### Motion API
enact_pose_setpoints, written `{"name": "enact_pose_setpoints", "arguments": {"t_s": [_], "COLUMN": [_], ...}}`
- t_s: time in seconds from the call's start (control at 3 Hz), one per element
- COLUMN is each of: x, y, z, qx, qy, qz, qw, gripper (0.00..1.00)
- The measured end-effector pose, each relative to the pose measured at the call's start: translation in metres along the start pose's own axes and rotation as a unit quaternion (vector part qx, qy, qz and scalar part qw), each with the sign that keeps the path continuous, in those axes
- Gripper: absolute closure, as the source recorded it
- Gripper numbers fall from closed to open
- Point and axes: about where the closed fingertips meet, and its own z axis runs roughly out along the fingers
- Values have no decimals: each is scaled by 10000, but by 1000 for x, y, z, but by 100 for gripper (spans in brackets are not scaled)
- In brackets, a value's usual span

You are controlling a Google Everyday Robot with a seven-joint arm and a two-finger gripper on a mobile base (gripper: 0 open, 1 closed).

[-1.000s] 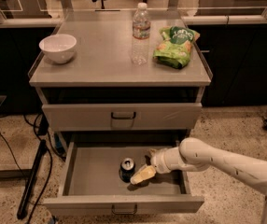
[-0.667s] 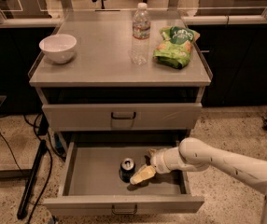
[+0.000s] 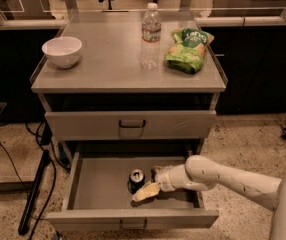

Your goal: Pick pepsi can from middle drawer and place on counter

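1. The single camera view looks down on a grey metal cabinet. My gripper (image 3: 146, 183) is down inside the pulled-out drawer (image 3: 95, 186), reaching in from the right on the end of my white arm (image 3: 228, 178).
2. My fingers (image 3: 144, 192) are spread apart. The nearer one lies low across the drawer floor, just in front of the can (image 3: 136, 177), and the farther one sits behind and to the right of it. I cannot tell whether either finger is touching the can.
3. The can stands upright on the drawer floor, a little right of the middle, with its silver top and pull tab facing up. It sits at the mouth of my gripper, not lifted.
4. The drawer is wide open, and its front panel with a small loop handle is nearest the camera. The left half of its floor is bare.
5. Above it, the closed drawer (image 3: 83, 125) has the same kind of handle.
6. The counter (image 3: 108, 66) carries a white bowl (image 3: 62, 51) at the left, a clear water bottle (image 3: 151, 34) standing near the middle, and a green snack bag (image 3: 188, 51) just to the bottle's right.
7. Dark cables (image 3: 35, 191) trail over the speckled floor (image 3: 248, 139) on the left of the cabinet.
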Motion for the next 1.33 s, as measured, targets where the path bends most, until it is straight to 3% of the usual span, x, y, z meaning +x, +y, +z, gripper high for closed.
{"name": "enact_pose_setpoints", "arguments": {"t_s": [1.0,1.33], "x": [-6,-5], "y": [-1,-1], "z": [45,45], "qx": [-224,-224], "qy": [-316,-317], "qz": [153,155], "qw": [9991,9991], "gripper": [0,5]}}
